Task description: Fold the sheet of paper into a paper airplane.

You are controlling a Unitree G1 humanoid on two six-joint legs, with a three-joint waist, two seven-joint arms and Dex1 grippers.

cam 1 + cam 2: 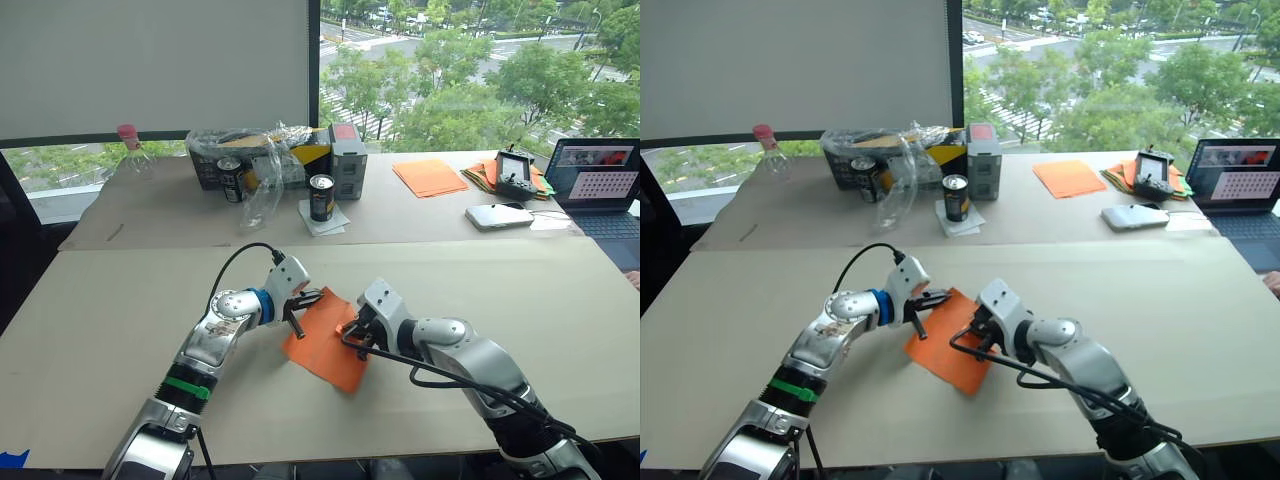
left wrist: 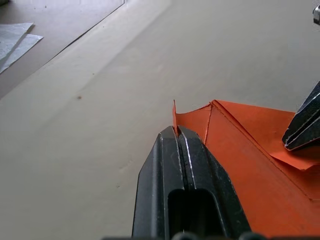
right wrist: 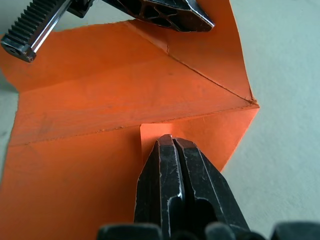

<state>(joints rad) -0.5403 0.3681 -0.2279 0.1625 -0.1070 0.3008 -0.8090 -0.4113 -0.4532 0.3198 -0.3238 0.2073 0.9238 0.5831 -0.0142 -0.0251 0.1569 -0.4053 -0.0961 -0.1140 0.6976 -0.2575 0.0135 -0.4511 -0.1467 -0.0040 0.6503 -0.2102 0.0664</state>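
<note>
The sheet (image 1: 325, 340) lies creased on the near table (image 1: 120, 320), between the two grippers, well in front of the can (image 1: 321, 197) that stands on the far table. The left gripper (image 1: 296, 309) meets the sheet at its left edge; in the left wrist view its fingers (image 2: 182, 170) are pressed together with a thin upturned edge of the paper caught between their tips. The right gripper (image 1: 352, 335) sits at the sheet's right side, on the opposite edge from the left one; in the right wrist view its fingers (image 3: 175, 170) are likewise clenched, pinching a small folded flap of the sheet near its pointed corner. A diagonal crease runs from that corner across the paper toward the left gripper. To the left of the can stand a dark box with clear plastic wrap and a bottle (image 1: 132, 150). To the can's right lie a neat orange stack (image 1: 430, 176), a mixed paper pile (image 1: 482, 175), a controller (image 1: 517, 172) and a laptop (image 1: 600, 190).
</note>
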